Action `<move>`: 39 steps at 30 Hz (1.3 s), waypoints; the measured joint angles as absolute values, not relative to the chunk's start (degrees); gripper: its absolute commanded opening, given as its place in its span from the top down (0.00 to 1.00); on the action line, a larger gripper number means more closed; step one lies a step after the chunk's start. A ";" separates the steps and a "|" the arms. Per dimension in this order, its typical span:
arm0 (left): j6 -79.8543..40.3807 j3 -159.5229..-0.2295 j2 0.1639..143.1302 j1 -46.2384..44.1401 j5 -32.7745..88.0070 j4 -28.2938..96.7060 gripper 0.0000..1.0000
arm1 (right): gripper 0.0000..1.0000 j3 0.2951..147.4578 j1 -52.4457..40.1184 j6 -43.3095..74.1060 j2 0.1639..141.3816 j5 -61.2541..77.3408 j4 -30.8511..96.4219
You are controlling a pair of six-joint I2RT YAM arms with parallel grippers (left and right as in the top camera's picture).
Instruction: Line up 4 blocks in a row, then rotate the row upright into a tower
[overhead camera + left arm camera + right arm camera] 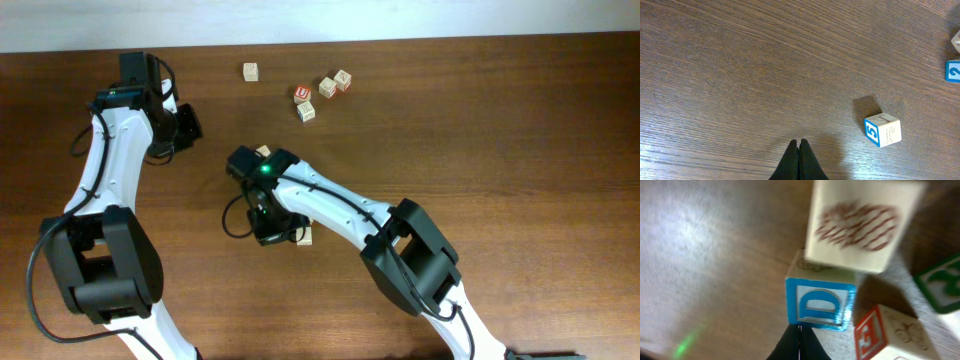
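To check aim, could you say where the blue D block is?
The blue D block is centre of the right wrist view, at the right tool's tips, left of a red block.

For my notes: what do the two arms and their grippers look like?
The left arm and right arm have white link shells, chunky black joint housings and thin black cables looping alongside. A green light glows near the right wrist. The left gripper and right gripper have plain black fingers tapering to narrow tips.
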State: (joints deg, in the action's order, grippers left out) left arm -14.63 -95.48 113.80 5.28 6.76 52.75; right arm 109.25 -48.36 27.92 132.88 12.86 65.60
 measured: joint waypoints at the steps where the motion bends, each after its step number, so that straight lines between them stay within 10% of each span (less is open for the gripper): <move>1: -14.66 -95.48 113.80 5.28 6.76 52.75 1.00 | 0.96 109.25 -47.75 28.53 132.92 12.45 64.86; 39: -14.33 -95.48 113.80 3.27 6.57 53.54 1.00 | 0.96 104.73 -45.89 20.67 130.56 18.41 75.79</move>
